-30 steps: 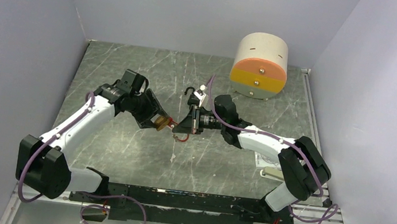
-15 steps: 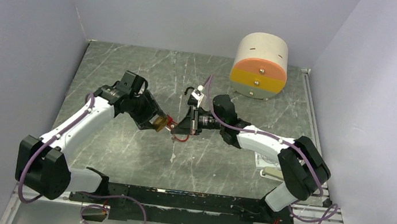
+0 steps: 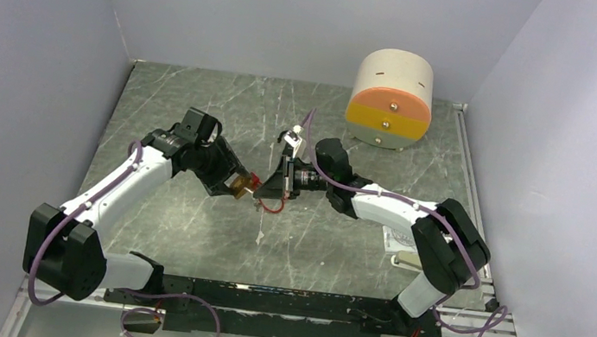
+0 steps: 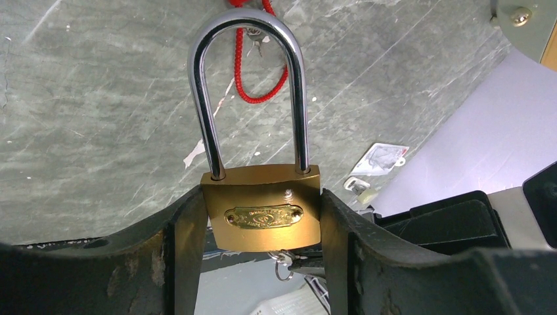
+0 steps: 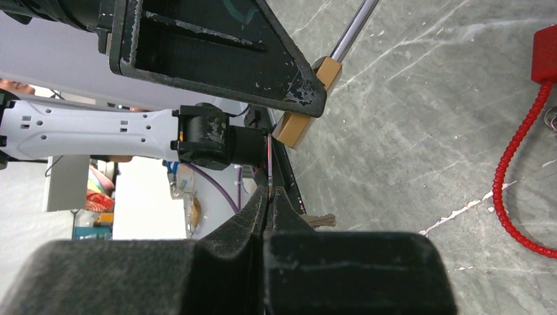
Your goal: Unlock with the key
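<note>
1. The table point(image 3: 199, 103) has a grey-green, marble-patterned top crossed by pale scratches and a few white flecks.
2. A squat cylindrical drum point(image 3: 390, 98) stands near the far right corner. Its body is beige, and its front face is orange above and yellow below.
3. A red cord point(image 3: 272, 208) lies in a loose loop around the middle of the table.
4. A crumpled white slip point(image 4: 384, 157) lies close to the right edge, towards the near side, with a pale-green and white object just beside it.
5. A black rail point(image 3: 277, 301) runs along the near edge from the left corner to the right.
</note>
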You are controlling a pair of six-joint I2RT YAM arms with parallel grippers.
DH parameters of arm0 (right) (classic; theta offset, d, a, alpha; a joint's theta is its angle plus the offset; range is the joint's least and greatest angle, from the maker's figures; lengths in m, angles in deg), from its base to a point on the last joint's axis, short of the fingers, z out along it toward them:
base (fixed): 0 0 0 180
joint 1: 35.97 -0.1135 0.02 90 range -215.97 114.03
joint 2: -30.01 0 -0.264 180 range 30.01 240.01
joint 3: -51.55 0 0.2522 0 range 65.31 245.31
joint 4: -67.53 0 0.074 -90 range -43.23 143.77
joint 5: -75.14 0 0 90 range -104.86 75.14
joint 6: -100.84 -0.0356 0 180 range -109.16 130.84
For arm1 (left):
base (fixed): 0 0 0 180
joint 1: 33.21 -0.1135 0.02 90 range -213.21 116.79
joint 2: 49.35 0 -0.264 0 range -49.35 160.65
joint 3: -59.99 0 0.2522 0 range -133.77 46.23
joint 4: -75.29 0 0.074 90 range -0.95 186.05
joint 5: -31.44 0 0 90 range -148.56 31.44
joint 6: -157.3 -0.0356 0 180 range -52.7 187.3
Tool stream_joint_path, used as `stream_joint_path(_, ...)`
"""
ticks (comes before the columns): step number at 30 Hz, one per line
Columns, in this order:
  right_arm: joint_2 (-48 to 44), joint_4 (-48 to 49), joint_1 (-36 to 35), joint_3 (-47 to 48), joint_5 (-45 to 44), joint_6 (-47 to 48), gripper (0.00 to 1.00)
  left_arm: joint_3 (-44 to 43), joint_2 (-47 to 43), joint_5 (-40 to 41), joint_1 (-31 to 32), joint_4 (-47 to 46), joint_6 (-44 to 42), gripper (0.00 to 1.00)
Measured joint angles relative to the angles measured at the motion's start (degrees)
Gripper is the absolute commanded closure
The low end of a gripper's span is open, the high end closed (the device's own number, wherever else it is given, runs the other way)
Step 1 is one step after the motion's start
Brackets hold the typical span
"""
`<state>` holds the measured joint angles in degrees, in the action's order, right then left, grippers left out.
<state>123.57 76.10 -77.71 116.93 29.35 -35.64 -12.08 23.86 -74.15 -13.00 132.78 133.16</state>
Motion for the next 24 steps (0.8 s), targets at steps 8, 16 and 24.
stream_joint_path(8,-0.02,0.02,0.0,0.0,0.37,0.44,1.0,0.0,0.0,0.07,0.0,-0.07,0.39,0.71)
stream_joint_path(16,-0.02,0.04,0.0,-0.52,0.98,0.66,1.0,0.0,0.0,0.5,0.0,0.09,0.37,0.71)
stream_joint_path(24,-0.02,0.0,0.0,-0.59,1.2,1.07,1.0,0.0,0.0,0.48,0.0,0.07,0.39,0.71)
